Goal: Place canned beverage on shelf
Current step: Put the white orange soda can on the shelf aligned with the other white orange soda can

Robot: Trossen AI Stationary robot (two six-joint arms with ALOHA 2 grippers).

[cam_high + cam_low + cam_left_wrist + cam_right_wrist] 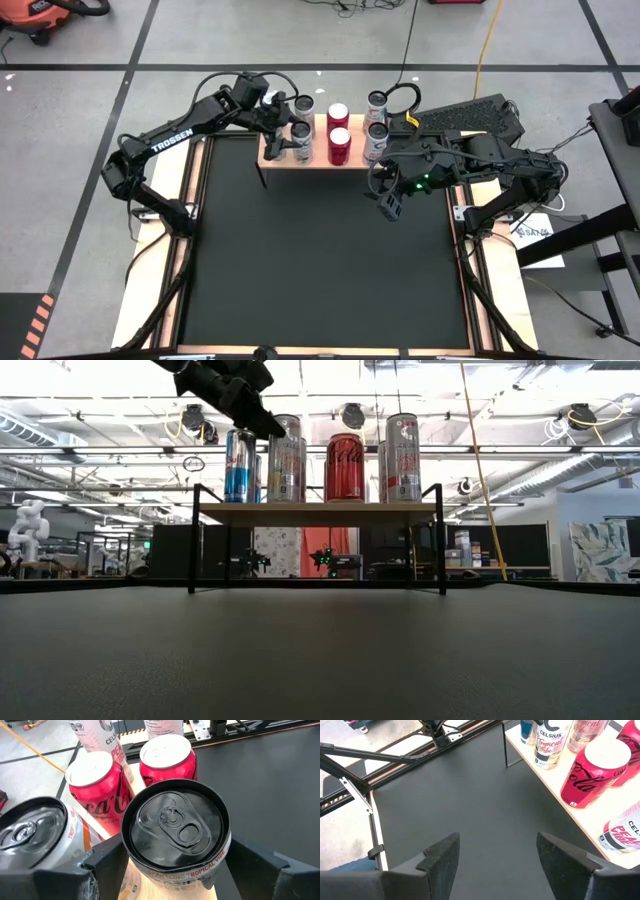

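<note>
The shelf [320, 160] is a light-wood board on thin black legs at the far middle of the table, with several cans standing on it. A black-topped can [175, 820] labelled Tropical Vibe stands upright in the front row near the shelf's left end [300, 142] [287, 460] [550, 745]. My left gripper [175, 870] reaches in from the far left [290, 132] and its fingers enclose this can near its top. My right gripper [388, 208] hangs open over the black mat in front of the shelf's right end, with nothing between its fingers [497, 855]. My left gripper has the can's upper wall [131, 857], just under the rim, between its two fingers [107, 862], one on each opposite side. The fingers come slanting down from the table's far left. The can stays upright with its base on the shelf board [287, 500].
Beside the held can stand two red cola cans [339, 130], two pale cans at the shelf's right end [376, 120], a black-topped can behind [30, 830] and a blue can to its left [240, 465]. The black mat [320, 260] spreads in front of the shelf's legs [193, 540].
</note>
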